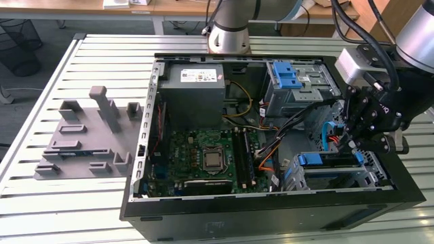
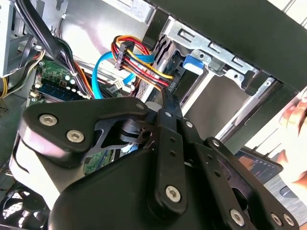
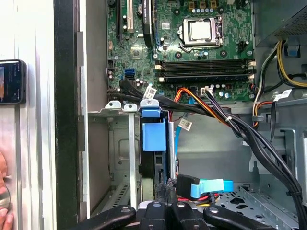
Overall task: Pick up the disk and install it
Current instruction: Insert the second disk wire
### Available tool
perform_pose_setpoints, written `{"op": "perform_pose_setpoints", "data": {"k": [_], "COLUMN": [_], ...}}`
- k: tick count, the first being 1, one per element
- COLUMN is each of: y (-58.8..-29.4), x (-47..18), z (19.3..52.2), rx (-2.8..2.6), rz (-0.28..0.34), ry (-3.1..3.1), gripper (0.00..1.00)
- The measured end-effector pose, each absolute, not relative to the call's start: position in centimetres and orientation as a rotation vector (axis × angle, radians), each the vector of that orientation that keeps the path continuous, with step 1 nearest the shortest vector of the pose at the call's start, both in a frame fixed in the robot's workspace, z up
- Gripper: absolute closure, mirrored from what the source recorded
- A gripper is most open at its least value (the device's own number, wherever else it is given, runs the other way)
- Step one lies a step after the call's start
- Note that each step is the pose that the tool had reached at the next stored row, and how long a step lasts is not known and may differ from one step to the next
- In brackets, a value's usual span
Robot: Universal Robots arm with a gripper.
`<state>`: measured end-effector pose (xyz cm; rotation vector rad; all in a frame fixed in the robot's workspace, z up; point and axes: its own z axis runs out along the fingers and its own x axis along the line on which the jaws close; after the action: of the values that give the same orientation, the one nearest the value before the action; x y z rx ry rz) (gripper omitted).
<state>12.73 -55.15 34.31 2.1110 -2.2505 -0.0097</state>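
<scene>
Your gripper (image 1: 356, 145) hangs inside the open computer case (image 1: 271, 216), just above the drive cage at the exterior view's lower right.

You see the disk (image 1: 330, 161) seated in that metal cage (image 1: 369, 178), its blue carrier frame showing; in the first wrist view its blue tab (image 3: 153, 134) stands upright in the slot. The drive body shows in its cage, and the gripper's fingertips show close together by its cable end. A blue data cable (image 3: 211, 186) and a coloured power lead (image 2: 139, 60) sit just beside the disk's end. A hand (image 3: 4, 191) is cut off at the edge of the first wrist view.
</scene>
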Motion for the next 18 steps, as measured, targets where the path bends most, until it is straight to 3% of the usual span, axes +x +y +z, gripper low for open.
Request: {"op": "perform_pose_setpoints", "data": {"k": [18], "y": [-55.2], "x": [12.1], "z": [36.7], "rx": [2.113], "rz": [-0.004], "ry": [-2.253], "gripper": [0.89]}}
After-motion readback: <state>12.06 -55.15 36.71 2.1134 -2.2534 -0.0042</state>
